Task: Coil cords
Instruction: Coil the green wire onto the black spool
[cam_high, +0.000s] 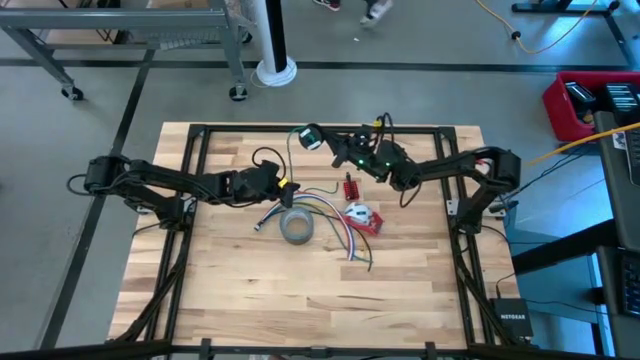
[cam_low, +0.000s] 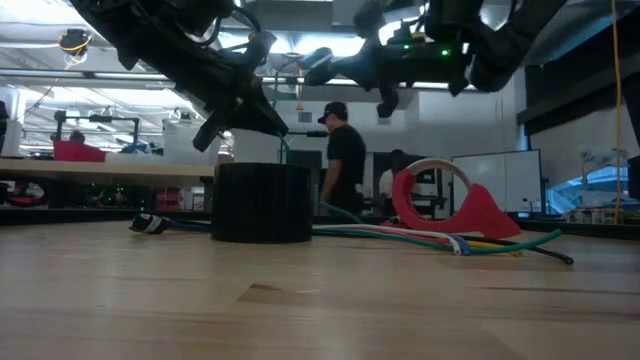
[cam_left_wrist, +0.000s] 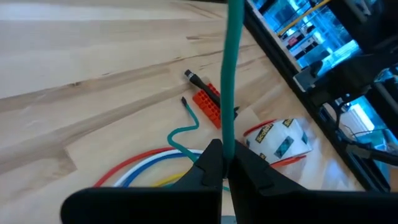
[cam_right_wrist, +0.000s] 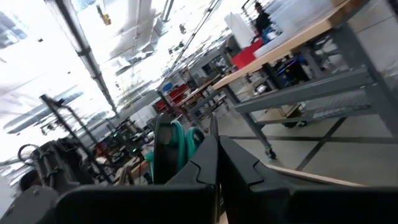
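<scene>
Both arms reached inward over the table's (cam_high: 230, 290) far half. Left gripper (cam_high: 283, 184) stood clamped on the green cord (cam_left_wrist: 231, 74), above the grey tape roll (cam_high: 297, 227). Right gripper (cam_high: 322, 137), raised higher, pinched the rim of the cord's black spool, fingers together.

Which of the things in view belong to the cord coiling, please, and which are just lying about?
Job: thin green cord, held by shut left gripper, its black spool by shut right gripper.

Lying about: grey tape roll; red tape dispenser; red ridged block; loose coloured wires.
</scene>
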